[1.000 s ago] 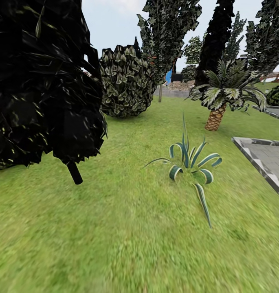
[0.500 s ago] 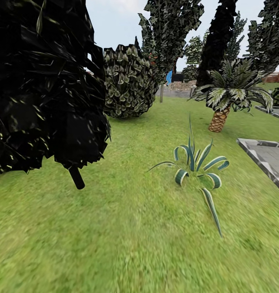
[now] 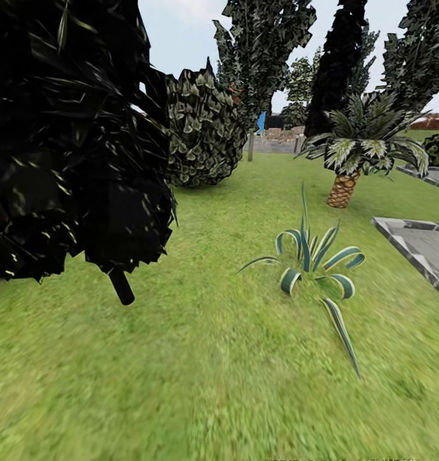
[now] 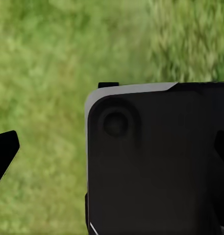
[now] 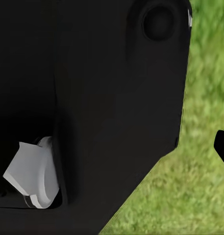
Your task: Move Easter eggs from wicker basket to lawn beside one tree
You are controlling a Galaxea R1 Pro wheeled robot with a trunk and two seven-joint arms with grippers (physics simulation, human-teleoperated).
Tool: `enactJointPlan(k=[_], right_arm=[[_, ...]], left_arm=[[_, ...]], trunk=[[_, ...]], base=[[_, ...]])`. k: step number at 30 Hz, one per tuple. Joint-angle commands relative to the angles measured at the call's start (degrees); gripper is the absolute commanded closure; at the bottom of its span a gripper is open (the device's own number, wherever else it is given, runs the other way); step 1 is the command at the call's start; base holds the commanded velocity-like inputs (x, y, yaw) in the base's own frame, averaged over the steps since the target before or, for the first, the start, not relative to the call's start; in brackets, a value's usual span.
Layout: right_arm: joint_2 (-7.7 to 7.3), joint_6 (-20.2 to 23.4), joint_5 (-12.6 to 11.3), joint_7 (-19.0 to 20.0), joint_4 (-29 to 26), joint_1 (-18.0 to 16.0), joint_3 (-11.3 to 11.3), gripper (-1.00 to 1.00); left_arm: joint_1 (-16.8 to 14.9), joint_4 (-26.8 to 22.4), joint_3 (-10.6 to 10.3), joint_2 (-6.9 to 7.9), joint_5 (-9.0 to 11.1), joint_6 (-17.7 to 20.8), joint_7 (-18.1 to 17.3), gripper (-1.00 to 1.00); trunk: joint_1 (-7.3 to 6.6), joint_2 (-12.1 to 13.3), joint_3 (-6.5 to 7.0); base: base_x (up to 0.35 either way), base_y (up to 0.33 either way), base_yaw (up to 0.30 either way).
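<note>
The view has crept forward across the lawn point(image 3: 200, 358), the striped agave point(image 3: 312, 259) and black-trunked tree point(image 3: 121, 287) now nearer; the robot seems in transit. Neither eggs nor basket appear here. Whether either tool is apart or together, I cannot tell

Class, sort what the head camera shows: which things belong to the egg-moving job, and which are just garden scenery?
Part of the job:
lawn
black-trunked tree

Just scenery:
striped agave plant
palm
round bush
grey paved patio
</note>
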Motion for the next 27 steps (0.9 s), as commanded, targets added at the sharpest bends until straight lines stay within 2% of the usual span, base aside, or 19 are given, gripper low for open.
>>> enactJointPlan(k=[1, 16, 27], right_arm=[[-0.04, -0.1, 0.0, 0.0, 0.0, 0.0, -0.1, -1.0], [-0.11, -0.1, 0.0, 0.1, 0.4, 0.0, 0.0, -1.0], [-0.11, -0.1, 0.0, 0.1, 0.5, 0.0, 0.0, -1.0]], left_arm=[[0.0, 0.0, -0.1, 0.01, 0.0, -0.2, 0.1, -1.0], [0.0, 0.0, -0.1, 0.09, 0.1, -0.3, 0.1, -1.0], [0.0, 0.0, -0.1, 0.09, 0.1, -0.3, 0.1, -1.0]], trunk=[[0.01, 0.0, -0.05], [0.01, 0.0, -0.05], [0.01, 0.0, -0.33]], base=[[0.017, 0.076, -0.247], [-0.019, 0.034, -0.28], [-0.128, 0.201, -0.272]])
